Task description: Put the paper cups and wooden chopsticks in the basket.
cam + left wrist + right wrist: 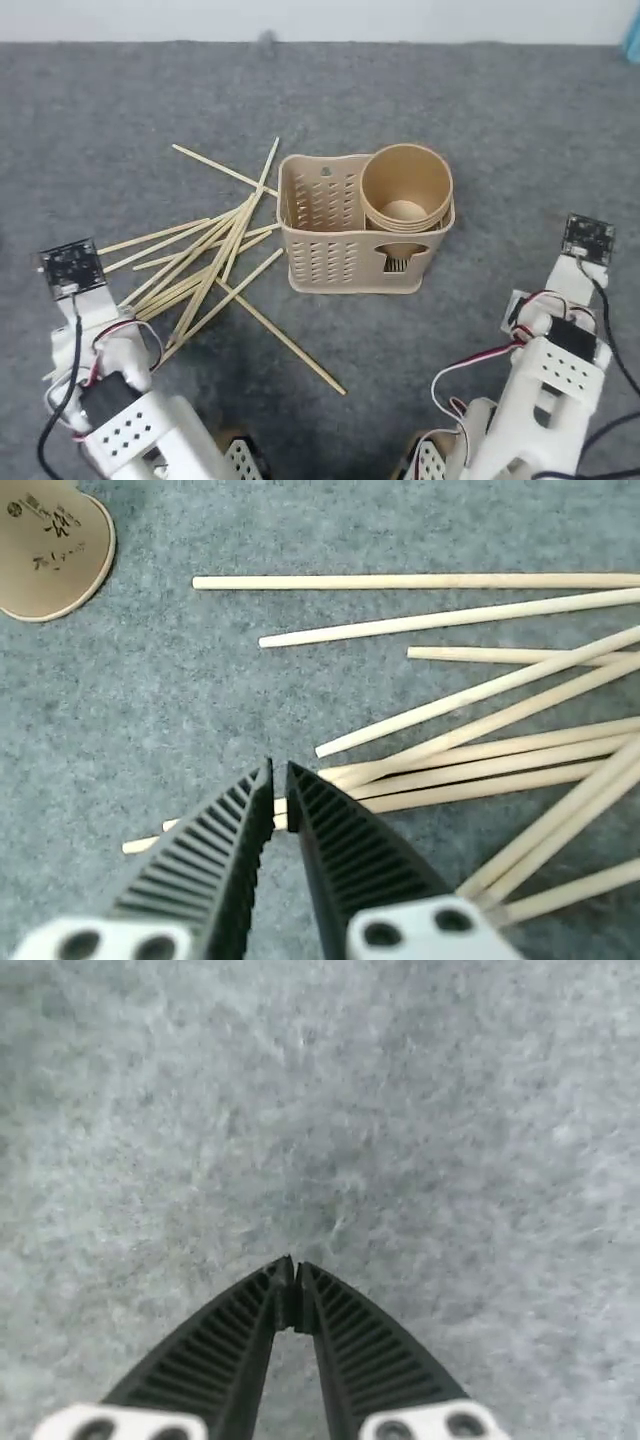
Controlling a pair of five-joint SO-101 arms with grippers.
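Observation:
A beige slotted basket (pixel 340 245) stands mid-table with stacked paper cups (pixel 406 188) upright in its right compartment. Several wooden chopsticks (pixel 205 265) lie scattered on the grey mat to the left of it, one (pixel 285 342) running toward the front. In the left wrist view my left gripper (pixel 278 772) is shut and holds nothing, its tips just above the ends of some chopsticks (pixel 470 770). Part of a brown paper cup (pixel 45 550) lies farther off. My right gripper (pixel 292 1265) is shut and empty over bare mat.
The left arm (pixel 100 370) sits at the front left and the right arm (pixel 555 370) at the front right. Grey felt mat (pixel 520 130) covers the table, with open room right of and behind the basket.

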